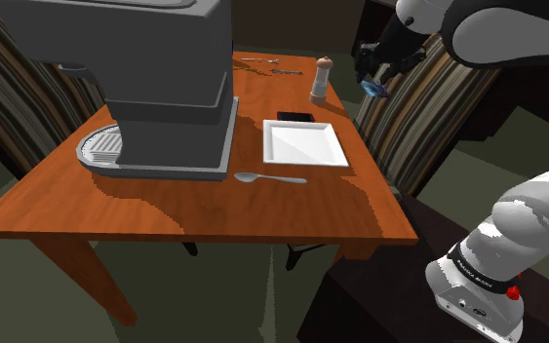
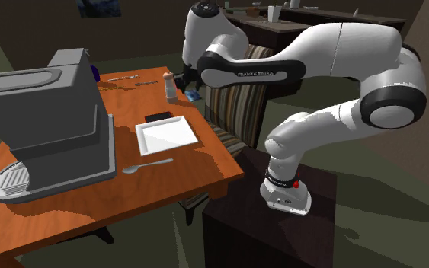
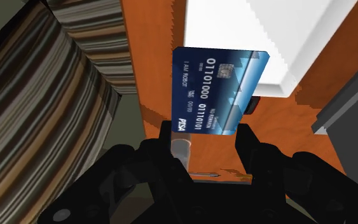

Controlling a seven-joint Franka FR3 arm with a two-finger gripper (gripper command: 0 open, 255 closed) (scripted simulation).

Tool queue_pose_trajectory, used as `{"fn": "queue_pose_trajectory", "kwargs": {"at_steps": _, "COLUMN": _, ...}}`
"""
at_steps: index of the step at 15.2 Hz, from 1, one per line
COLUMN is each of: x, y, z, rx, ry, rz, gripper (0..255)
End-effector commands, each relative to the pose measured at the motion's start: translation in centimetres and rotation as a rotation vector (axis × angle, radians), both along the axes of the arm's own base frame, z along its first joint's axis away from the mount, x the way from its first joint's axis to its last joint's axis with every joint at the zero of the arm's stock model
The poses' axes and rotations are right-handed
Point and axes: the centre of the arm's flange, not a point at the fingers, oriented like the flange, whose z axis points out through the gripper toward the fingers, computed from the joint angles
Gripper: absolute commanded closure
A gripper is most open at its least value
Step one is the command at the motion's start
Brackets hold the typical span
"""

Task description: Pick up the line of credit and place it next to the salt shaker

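The black gripper [image 3: 206, 130] clasped a flat, glossy blue card [image 3: 220, 89] by both long edges, its long axis pointing out from the fingers and seemingly tilted. It hung just off the orange wooden table's [image 1: 194, 209] edge, over a striped chair [image 1: 413, 117]. A square white plate [image 1: 304, 142] lay nearer, and the slim salt shaker [image 1: 321, 80] stood by the far corner.

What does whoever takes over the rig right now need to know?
Claw: shut on the blue card, which is held in the air.
Card: lifted, near the table edge on the shoulder view's right, by the striped chair.
Salt shaker: upright on the table, just beyond the white plate.
Done: pick-up.
Left: carry the card to the shaker, set it down beside it, open the claw.
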Motion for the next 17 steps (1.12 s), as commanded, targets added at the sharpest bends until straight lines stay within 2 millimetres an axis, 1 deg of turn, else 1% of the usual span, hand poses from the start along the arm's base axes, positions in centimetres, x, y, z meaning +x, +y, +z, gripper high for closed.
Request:
{"fn": "queue_pose_trajectory", "kwargs": {"at_steps": 1, "x": 2.3, "y": -1.1, "z": 0.0, "rx": 0.0, "ry": -0.001, "rz": 0.001, "gripper": 255}}
{"fn": "queue_pose_trajectory", "kwargs": {"at_steps": 17, "x": 21.5, "y": -9.8, "z": 0.1, "rx": 0.0, "ry": -0.001, "rz": 0.001, "gripper": 255}}
